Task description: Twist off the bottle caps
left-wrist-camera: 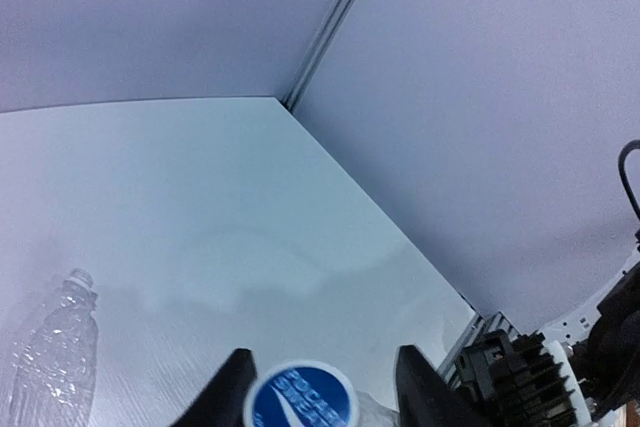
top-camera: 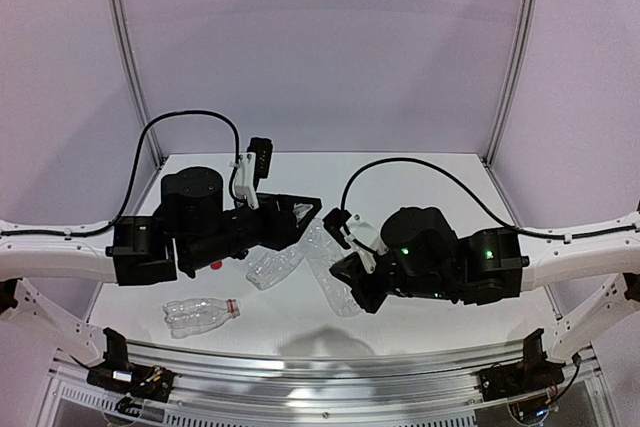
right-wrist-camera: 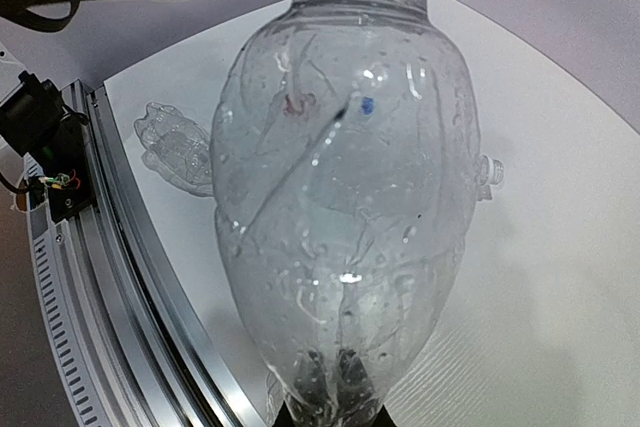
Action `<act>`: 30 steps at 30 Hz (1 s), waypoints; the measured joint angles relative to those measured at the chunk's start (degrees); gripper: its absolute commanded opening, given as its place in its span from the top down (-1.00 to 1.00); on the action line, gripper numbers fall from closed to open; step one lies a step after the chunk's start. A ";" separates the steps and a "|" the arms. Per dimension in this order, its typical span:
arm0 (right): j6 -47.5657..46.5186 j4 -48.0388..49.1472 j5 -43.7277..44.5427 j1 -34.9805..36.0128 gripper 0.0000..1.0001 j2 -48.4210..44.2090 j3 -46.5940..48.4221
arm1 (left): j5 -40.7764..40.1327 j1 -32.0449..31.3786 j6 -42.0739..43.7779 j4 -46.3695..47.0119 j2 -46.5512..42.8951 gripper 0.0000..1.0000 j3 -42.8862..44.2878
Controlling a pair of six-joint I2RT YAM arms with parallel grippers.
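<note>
My right gripper (top-camera: pixel 352 285) is shut on the middle of a clear crumpled bottle (top-camera: pixel 326 257) and holds it off the table, neck toward the left arm. In the right wrist view this bottle (right-wrist-camera: pixel 340 177) fills the frame, and the dark fingers (right-wrist-camera: pixel 312 387) show at its pinched middle. My left gripper (left-wrist-camera: pixel 322 367) is open around the bottle's cap (left-wrist-camera: pixel 300 397), which is white-rimmed with a blue printed top. The left finger is close to the cap and the right finger stands apart. A small red cap (top-camera: pixel 215 265) lies by the left arm.
A second clear bottle (top-camera: pixel 273 267) lies beside the held one, its neck uncapped in the left wrist view (left-wrist-camera: pixel 78 279). A third bottle (top-camera: pixel 198 315) with a red neck ring (top-camera: pixel 232 305) lies at the front left. The metal rail (top-camera: pixel 330 367) runs along the near edge.
</note>
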 measured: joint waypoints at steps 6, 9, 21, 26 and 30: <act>-0.04 0.90 -0.13 0.00 1.00 0.02 0.11 | 1.53 -1.62 1.86 -0.15 -2.84 -0.74 -1.20; -0.02 1.31 -0.81 0.00 1.00 0.02 0.11 | 1.53 -1.60 3.19 -0.48 -6.86 -0.88 -2.97; -1.75 7.19 -18.03 0.00 1.00 -4.96 -2.23 | 17.57 5.33 9.99 -1.18 -22.56 -0.83 -7.17; -2.40 9.66 -27.19 0.00 1.00 -6.14 -2.78 | 29.79 5.68 11.10 1.86 -22.45 -0.64 -7.85; -2.84 10.10 -31.26 0.00 1.00 -6.14 -3.04 | 35.63 5.60 11.63 4.63 -21.24 -0.49 -8.20</act>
